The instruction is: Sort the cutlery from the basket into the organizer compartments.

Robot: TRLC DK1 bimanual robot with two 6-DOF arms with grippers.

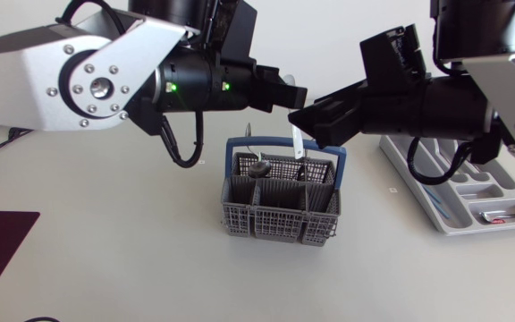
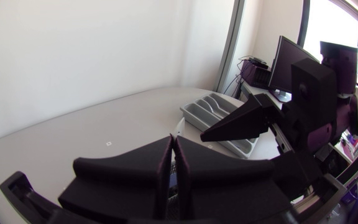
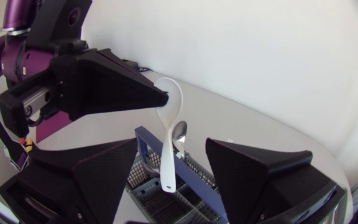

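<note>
Your left end effector pinched white plastic spoon above grey blue-handled basket, mid-bench. Right end effector stood open beside it, likely for handover toward grey organizer tray, right edge.

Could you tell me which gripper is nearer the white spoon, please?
Left. The left gripper, shut, holds the spoon by its bowl; the right gripper is open, its fingers either side of the handle, not touching.
</note>
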